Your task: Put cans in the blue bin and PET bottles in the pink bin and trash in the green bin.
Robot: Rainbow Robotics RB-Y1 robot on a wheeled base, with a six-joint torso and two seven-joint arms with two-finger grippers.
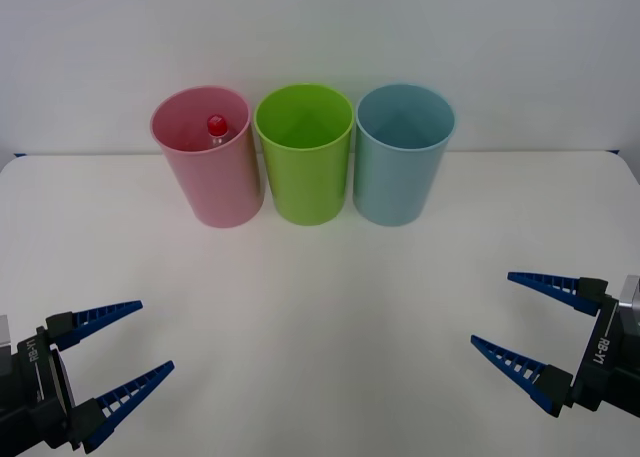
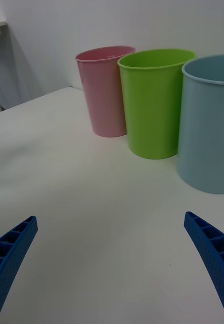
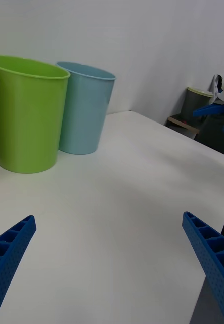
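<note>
pet bottle [image 1: 216, 127] inside pink bin [image 1: 208, 162]; sorting looks complete. left gripper [image 1: 125, 355], right gripper [image 1: 527, 319]: fingers wide, holding nothing.

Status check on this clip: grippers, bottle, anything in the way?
Left gripper and right gripper open, raised near table edge. PET bottle inside pink bin. Nothing blocking the bins.

Left gripper [image 1: 128, 352] sits raised at the near left of the table [image 1: 320, 307], its blue ribbed fingers spread wide, nothing between them. Right gripper [image 1: 510, 322] sits at the table's near right, fingers likewise spread wide, holding nothing.
</note>
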